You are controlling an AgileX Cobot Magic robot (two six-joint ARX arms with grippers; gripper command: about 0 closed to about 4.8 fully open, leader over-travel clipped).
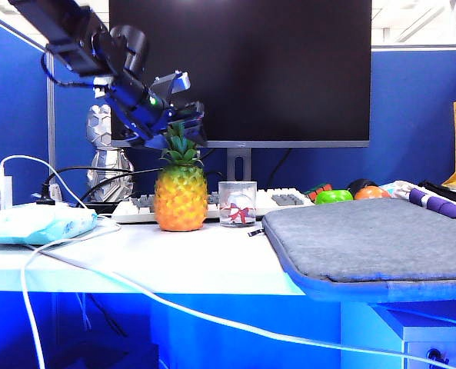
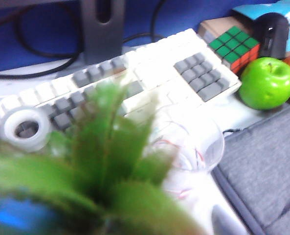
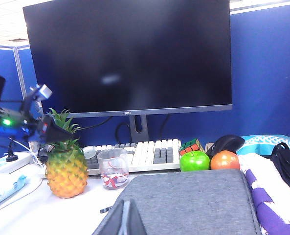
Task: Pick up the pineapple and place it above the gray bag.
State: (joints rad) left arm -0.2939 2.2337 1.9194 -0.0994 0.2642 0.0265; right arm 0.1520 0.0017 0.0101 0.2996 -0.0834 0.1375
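Observation:
The pineapple point(image 1: 180, 200), yellow-orange with a green leaf crown, stands upright on the white desk in front of the keyboard. My left gripper point(image 1: 183, 108) hangs tilted just above and behind the crown, open, with its fingers spread either side of the leaf tips point(image 3: 61, 120). In the left wrist view the blurred green leaves point(image 2: 110, 161) fill the near field and hide the fingers. The gray bag point(image 1: 374, 238) lies flat at the right of the desk. My right gripper point(image 3: 127, 218) is shut and is held back in front of the desk, short of the bag; nothing is in it.
A glass cup point(image 1: 237, 204) stands between pineapple and bag. Behind are a keyboard point(image 1: 274, 200), monitor stand point(image 1: 237, 163), tape roll point(image 2: 23, 128), green apple point(image 1: 334, 197), orange fruit point(image 1: 371, 192) and puzzle cube point(image 2: 234, 45). A pale blue packet point(image 1: 31, 221) and white cable point(image 1: 74, 261) lie left.

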